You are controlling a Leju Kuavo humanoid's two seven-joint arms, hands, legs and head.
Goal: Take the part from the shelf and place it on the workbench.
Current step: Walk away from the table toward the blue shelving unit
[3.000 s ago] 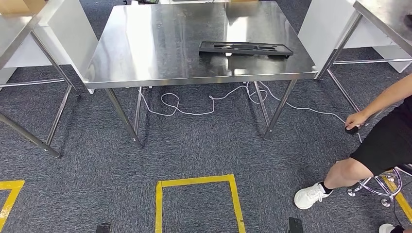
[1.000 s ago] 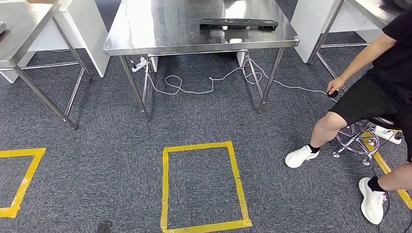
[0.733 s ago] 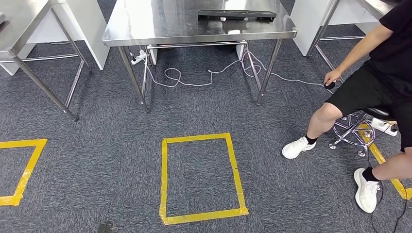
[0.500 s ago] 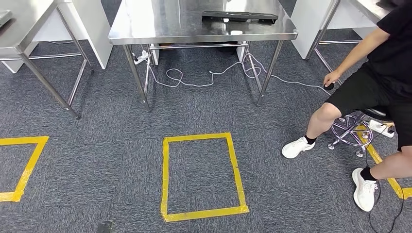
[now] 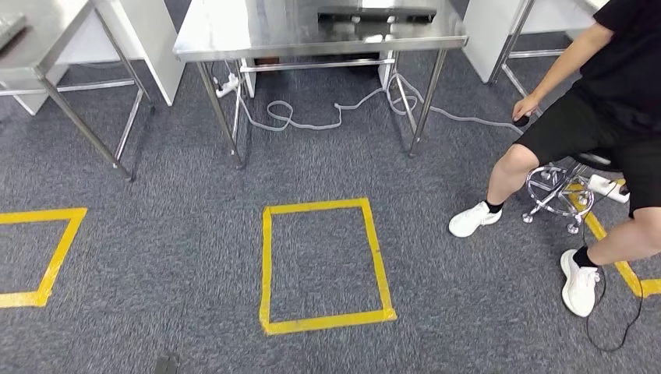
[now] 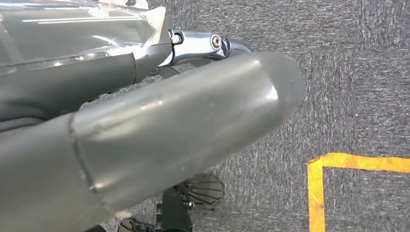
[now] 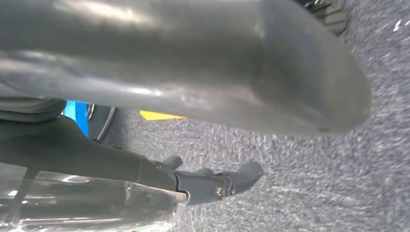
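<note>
A flat black part (image 5: 376, 13) lies on the steel workbench (image 5: 257, 35) at the far edge of the head view, partly cut off by the frame. My left hand (image 6: 145, 96) hangs over grey carpet with its thick thumb and fingers stretched out and nothing in it. My right hand (image 7: 193, 96) also hangs over the carpet, thumb and dark fingers apart, holding nothing. Both hands are far from the workbench.
A yellow tape square (image 5: 325, 265) marks the carpet ahead, with another tape corner (image 5: 47, 257) to the left. A white cable (image 5: 312, 121) loops under the workbench. A person (image 5: 600, 101) sits on a stool (image 5: 557, 191) at the right. A second steel table (image 5: 47, 47) stands at the left.
The whole head view has shifted: the camera has backed away from the workbench, which now sits at the far edge. The seated person and the whole tape square have come into view.
</note>
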